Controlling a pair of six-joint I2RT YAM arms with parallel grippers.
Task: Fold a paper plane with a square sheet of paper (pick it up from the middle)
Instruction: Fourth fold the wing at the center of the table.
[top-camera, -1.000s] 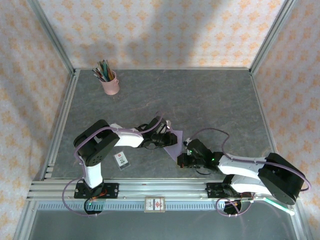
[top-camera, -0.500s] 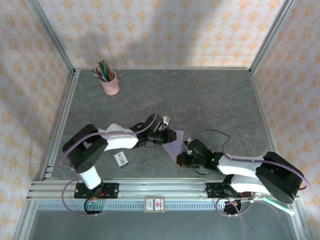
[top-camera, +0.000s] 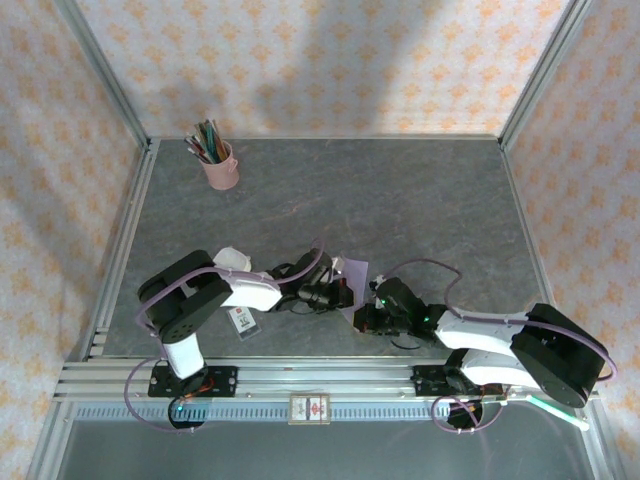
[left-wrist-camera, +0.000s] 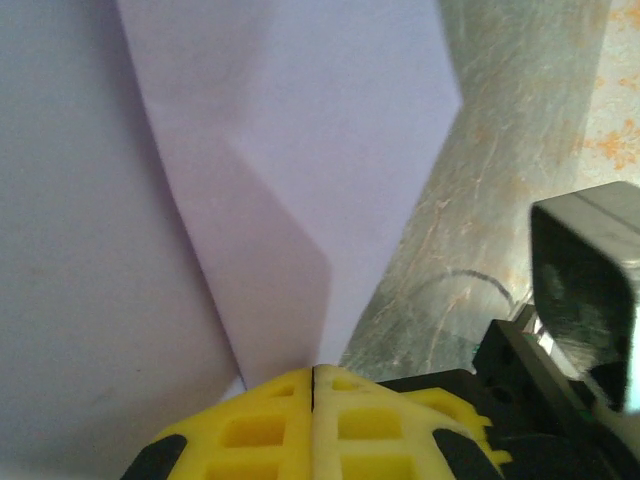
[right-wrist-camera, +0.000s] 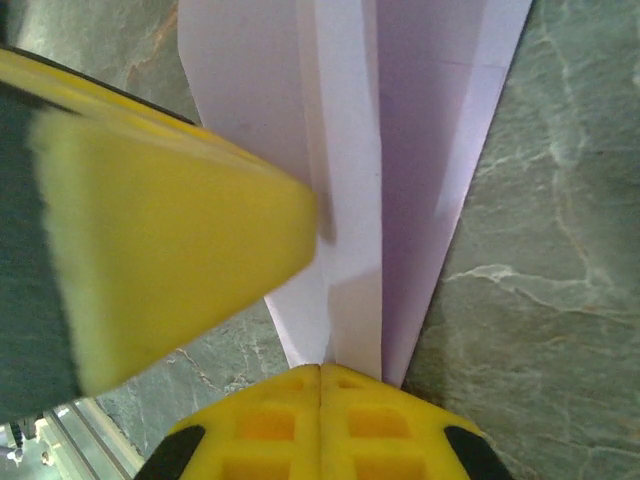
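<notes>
Left claw, top view: you have the left claw (top-camera: 340, 292) low over the near middle of the desk, with its tips at the left edge of the folded light purple paper plane (top-camera: 352, 270).
Right claw, top view: the right claw (top-camera: 360, 318) sits just beside the left one, at the near end of the paper plane.
Desk, top view: the grey marbled desk (top-camera: 420, 210) carries a pink cup of pens (top-camera: 221, 168) in its far left corner. A small white printed card (top-camera: 241, 318) lies near the left arm (top-camera: 215, 290).
Left claw, left wrist view: your yellow tips are clenched with no gap. A creased flap of the paper plane runs down into the seam between them, so they are pinching paper.
Paper, left wrist view: the paper plane spreads up and away from the tips, with a slanting fold across it. The dark body of the right arm (left-wrist-camera: 585, 290) stands at the right.
Right claw, right wrist view: the yellow tips are pressed together on the narrow end of the paper plane, which tapers down into them.
Paper, right wrist view: long lengthwise folds run up its middle. A yellow finger of the left claw lies against its left side. You cannot tell whether the paper rests flat on the desk.
</notes>
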